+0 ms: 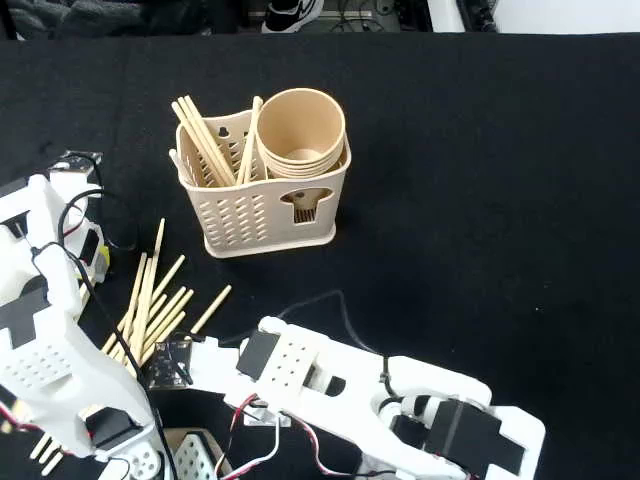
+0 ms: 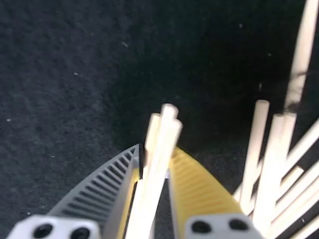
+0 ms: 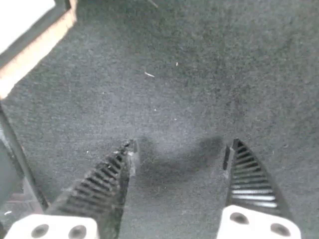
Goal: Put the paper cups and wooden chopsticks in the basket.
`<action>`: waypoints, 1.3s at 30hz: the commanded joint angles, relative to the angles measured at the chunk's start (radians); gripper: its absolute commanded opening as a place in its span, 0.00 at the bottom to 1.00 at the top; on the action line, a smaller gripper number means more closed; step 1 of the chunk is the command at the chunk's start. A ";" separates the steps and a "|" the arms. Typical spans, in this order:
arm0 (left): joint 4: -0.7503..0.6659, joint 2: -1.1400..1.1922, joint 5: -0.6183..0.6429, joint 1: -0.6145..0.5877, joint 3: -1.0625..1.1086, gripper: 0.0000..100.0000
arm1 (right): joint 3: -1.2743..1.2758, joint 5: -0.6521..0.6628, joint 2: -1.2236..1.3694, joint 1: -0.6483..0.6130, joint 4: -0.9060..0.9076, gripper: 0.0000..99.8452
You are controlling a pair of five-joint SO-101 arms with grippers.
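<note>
L pincer (image 2: 157,152) clamps a few chopsticks (image 2: 162,132). R pincer (image 3: 182,149) gapes wide just above counter (image 3: 189,69). Paper cups (image 1: 300,125) sit stacked in basket (image 1: 262,215) w/ other sticks; loose chopsticks (image 1: 150,305) lie nearby on counter.

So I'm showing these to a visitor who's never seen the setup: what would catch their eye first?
Probably the beige basket mid-table, with stacked paper cups in one compartment and chopsticks standing in the other. Next, the loose chopsticks scattered on the black cloth nearer the arms, and the left gripper shut on a few sticks.
</note>
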 commanded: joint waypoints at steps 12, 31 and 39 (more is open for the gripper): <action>0.531 -0.430 0.083 0.174 -0.094 0.03 | 0.001 0.000 -0.038 -0.009 -0.006 0.28; 0.057 -0.703 0.362 0.338 0.234 0.03 | 0.001 -0.005 -0.044 -0.011 0.000 0.28; 0.057 -0.822 0.534 0.300 -0.332 0.03 | 0.001 0.000 -0.044 -0.011 0.000 0.28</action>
